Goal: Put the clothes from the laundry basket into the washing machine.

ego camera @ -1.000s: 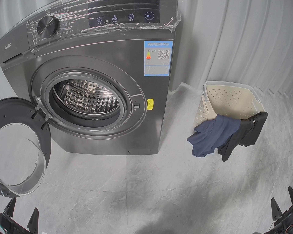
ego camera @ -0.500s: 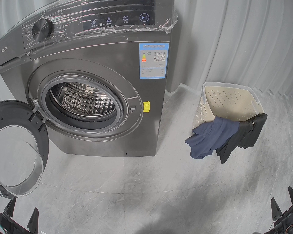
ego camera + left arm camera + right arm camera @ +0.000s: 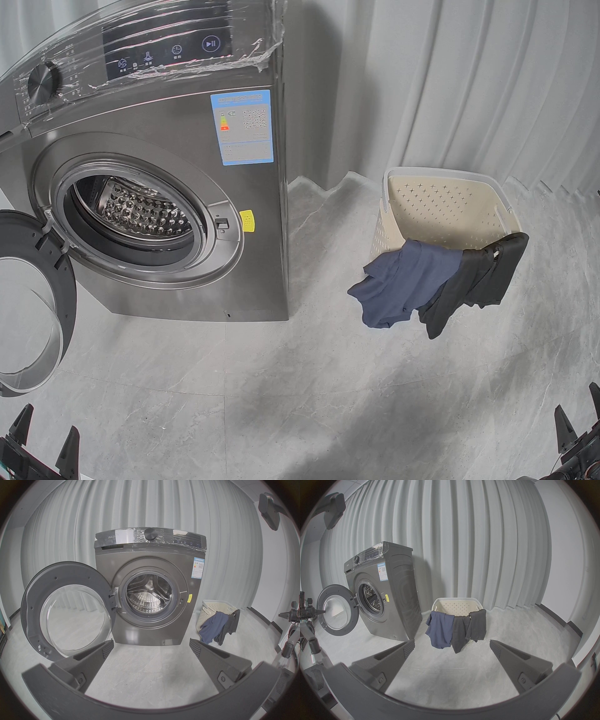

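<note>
left gripper [image 3: 150,642] is hanging low at the near left of the head view, well short of the washer [image 3: 262,250]. its fingers are pointing forward and its jaws are standing wide apart, holding nothing. it is facing the washer's round opening almost squarely. right gripper [image 3: 451,642] is hanging low at the near right. its jaws are likewise spread wide and gripping nothing, and it is facing the basket [image 3: 450,200].

the clothes are lying on the basket, not in the washer. a blue garment [image 3: 403,281] is draping over the basket's near rim and trailing down its outer wall toward the floor [image 3: 312,387]. a black garment [image 3: 481,275] is draping over the near right corner, touching the blue one along one edge. the basket is standing to the right of the washer, apart from it, with the curtain [image 3: 469,81] just behind.

the washer's door [image 3: 62,294] is swinging fully open on its left hinge, and its glass pane is jutting out over the floor just ahead of the left gripper. the drum [image 3: 134,212] is showing its perforated steel wall through the opening. plastic film [image 3: 156,37] is covering the control panel, and a blue label [image 3: 242,127] is sitting on the front, above a small yellow sticker [image 3: 247,220]. grey tiled floor is stretching between both grippers and the basket.
</note>
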{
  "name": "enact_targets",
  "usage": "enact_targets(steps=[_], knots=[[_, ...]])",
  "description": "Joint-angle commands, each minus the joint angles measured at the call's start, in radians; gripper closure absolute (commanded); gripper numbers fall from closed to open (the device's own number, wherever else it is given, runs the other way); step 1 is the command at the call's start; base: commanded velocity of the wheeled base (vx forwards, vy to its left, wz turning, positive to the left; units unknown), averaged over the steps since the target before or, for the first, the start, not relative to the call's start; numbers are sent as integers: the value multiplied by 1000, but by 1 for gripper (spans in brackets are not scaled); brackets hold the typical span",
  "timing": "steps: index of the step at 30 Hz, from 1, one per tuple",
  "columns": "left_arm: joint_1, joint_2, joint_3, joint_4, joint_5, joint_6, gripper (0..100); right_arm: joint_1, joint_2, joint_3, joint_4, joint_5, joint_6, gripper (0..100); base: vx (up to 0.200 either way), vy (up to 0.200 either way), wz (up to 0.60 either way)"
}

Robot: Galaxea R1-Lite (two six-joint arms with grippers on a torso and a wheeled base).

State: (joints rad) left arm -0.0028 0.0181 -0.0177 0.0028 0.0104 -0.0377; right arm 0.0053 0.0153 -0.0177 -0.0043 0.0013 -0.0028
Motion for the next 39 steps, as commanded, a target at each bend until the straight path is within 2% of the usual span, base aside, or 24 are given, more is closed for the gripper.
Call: enact_targets(steps=[1,8,20,32,39], knots=[[0,-12,13,0,0,-1,0,-1,-8,18,0,0,0,0,0,0,0],[0,-12,13,0,0,-2,0,-1,-8,18,0,0,0,0,0,0,0],[0,-12,15,0,0,-2,0,1,-8,18,0,0,0,0,0,-200,0],[0,-12,15,0,0,-2,0,-1,-8,18,0,0,0,0,0,0,0],[0,-12,13,0,0,-2,0,-1,-8,18,0,0,0,0,0,-200,0]])
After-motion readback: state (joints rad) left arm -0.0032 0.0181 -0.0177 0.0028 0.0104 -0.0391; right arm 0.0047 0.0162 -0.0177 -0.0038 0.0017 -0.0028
